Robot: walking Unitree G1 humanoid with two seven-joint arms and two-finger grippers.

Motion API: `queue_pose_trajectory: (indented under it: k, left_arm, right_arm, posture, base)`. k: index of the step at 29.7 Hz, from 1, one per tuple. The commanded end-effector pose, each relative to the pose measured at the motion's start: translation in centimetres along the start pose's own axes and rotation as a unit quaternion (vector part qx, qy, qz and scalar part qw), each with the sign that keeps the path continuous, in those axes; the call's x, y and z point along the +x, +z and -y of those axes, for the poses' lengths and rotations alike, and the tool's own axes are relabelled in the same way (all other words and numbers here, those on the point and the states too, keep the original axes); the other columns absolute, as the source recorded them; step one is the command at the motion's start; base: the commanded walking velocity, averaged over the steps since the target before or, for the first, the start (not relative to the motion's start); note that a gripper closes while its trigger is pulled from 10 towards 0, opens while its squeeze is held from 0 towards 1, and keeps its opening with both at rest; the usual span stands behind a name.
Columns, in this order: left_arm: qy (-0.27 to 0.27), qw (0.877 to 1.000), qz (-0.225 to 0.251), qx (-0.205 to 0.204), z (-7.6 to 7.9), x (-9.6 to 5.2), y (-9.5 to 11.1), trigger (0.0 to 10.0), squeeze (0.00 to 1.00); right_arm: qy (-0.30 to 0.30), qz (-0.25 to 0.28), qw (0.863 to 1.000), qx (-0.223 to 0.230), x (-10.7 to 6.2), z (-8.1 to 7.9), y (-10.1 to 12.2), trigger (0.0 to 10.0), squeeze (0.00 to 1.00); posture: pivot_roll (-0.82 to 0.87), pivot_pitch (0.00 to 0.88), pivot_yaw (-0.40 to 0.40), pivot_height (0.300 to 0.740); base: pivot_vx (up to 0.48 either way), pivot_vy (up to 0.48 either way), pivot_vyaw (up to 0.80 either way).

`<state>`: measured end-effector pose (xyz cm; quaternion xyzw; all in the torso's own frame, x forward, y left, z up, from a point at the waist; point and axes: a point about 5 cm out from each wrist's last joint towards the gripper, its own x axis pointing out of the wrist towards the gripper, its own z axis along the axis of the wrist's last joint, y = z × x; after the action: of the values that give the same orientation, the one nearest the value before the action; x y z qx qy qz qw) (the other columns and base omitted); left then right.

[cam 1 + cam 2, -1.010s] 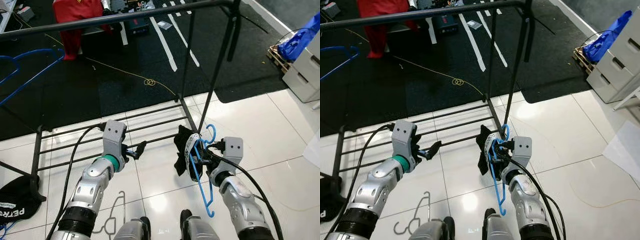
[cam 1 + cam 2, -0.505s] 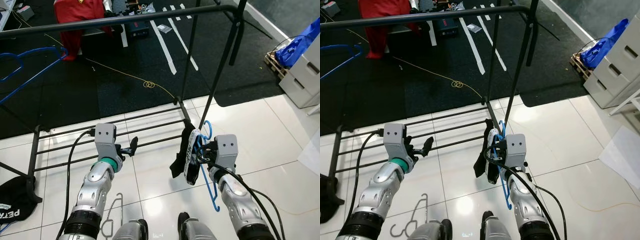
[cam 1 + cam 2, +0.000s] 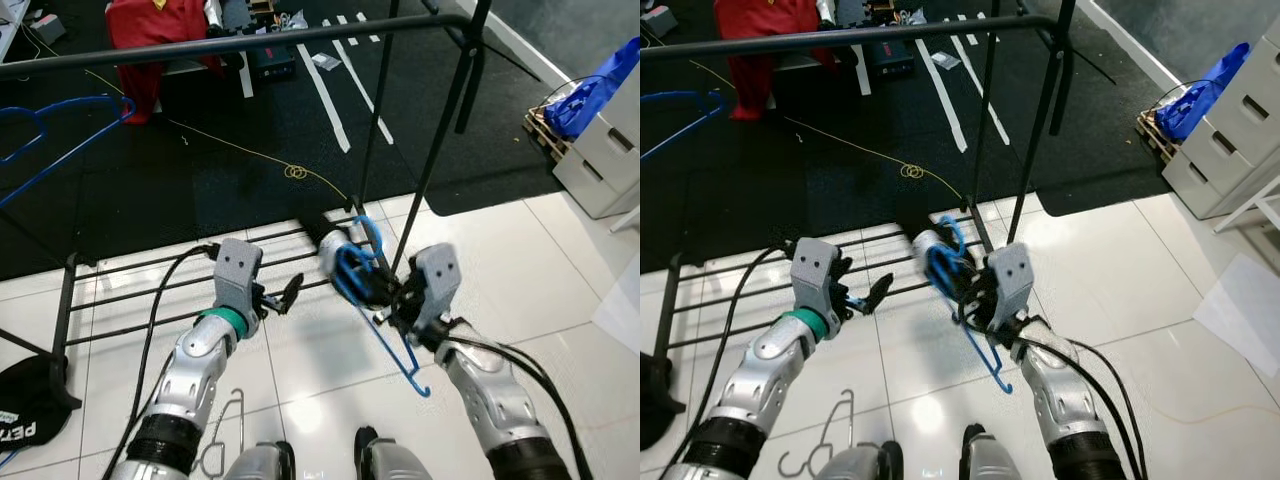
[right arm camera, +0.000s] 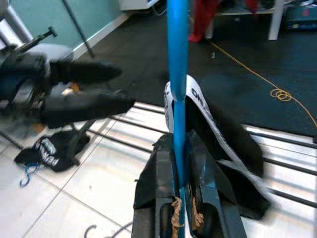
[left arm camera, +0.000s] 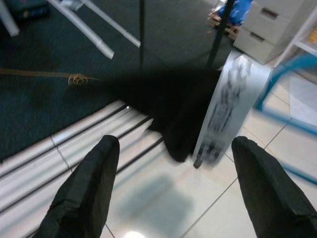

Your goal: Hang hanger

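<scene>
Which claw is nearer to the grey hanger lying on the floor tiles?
Left. The left claw hangs above and just beyond the grey hanger; the right claw, holding the blue hanger, is farther right.

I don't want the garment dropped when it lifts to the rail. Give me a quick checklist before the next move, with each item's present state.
1. Right hand shut on the blue hanger: ok.
2. Black garment draped on the hanger: ok, though blurred.
3. Left hand open and holding nothing: ok.
4. Hanger hook up at the rack's top rail: not ok, it sits well below it.
5. Bare stretch of rail to hook onto: ok.
6. Garment secure against slipping: cannot tell.
</scene>
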<state>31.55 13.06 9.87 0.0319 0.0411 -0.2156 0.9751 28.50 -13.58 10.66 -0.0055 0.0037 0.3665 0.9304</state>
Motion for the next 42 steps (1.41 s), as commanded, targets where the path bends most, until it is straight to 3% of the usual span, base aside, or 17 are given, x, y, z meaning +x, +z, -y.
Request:
queue_pose_trajectory:
  k: [1,5,9,10,12,13,18,27,32,42]
  left_arm:
    - [-0.017,1.0,-0.001,0.009,0.2,-0.2,-0.1,10.0,0.0]
    - [-0.033,0.999,0.022,0.02,-0.2,0.0,1.1,10.0,0.0]
    - [-0.033,0.999,0.025,0.023,-0.6,0.0,1.2,10.0,0.0]
    - [-0.032,0.999,0.026,0.016,-0.8,0.1,1.3,10.0,0.21]
    - [-0.032,0.999,0.027,0.011,-0.9,0.1,1.4,10.0,0.21]
    - [-0.031,0.999,0.031,0.004,-1.1,0.0,1.6,10.0,1.0]
    - [-0.047,0.998,0.041,-0.011,-1.0,-0.1,1.9,10.0,1.0]
    - [-0.111,0.992,0.053,-0.039,0.6,0.2,2.5,10.0,1.0]
    - [-0.164,0.977,0.103,-0.091,1.9,0.2,4.0,10.0,1.0]
    - [-0.23,0.963,0.101,-0.094,3.0,-0.8,4.4,10.0,1.0]
  right_arm:
    - [0.016,0.016,1.0,-0.007,-0.4,-0.2,0.6,10.0,0.0]
    - [0.007,0.064,0.997,-0.048,-1.3,0.7,2.4,10.0,0.0]
    - [-0.005,0.093,0.994,-0.056,-1.5,1.1,3.5,10.0,0.0]
    - [-0.003,0.105,0.993,-0.058,-1.6,1.1,4.1,10.0,0.0]
    - [-0.001,0.112,0.992,-0.059,-1.6,1.1,4.5,10.0,0.0]
    - [0.005,0.121,0.991,-0.057,-1.6,1.0,5.0,10.0,0.0]
    - [0.034,0.134,0.99,-0.039,-1.5,0.4,6.1,10.0,0.0]
    - [0.078,0.153,0.985,-0.007,-1.6,-0.1,7.5,10.0,0.0]
    - [0.086,0.155,0.984,-0.005,-2.1,0.1,8.5,10.0,0.0]
    - [0.085,0.151,0.985,-0.006,-2.1,0.2,8.7,10.0,0.0]
  posture:
    - [-0.01,0.099,0.092,0.74]
    - [-0.01,0.1,0.098,0.74]
    - [-0.02,0.099,0.1,0.74]
    - [-0.02,0.095,0.109,0.74]
    - [-0.02,0.095,0.112,0.74]
    - [-0.02,0.095,0.115,0.74]
    - [-0.02,0.095,0.117,0.74]
    - [-0.02,0.089,0.123,0.74]
    - [-0.03,0.09,0.116,0.74]
    - [-0.03,0.091,0.11,0.74]
  base:
    - [0.0,0.0,0.0]
    - [0.0,0.0,0.0]
    - [0.0,0.0,0.0]
    - [0.0,0.0,0.0]
    - [0.0,0.0,0.0]
    - [0.0,0.0,0.0]
    - [0.0,0.0,0.0]
    - [0.0,0.0,0.0]
    - [0.0,0.0,0.0]
    - [0.0,0.0,0.0]
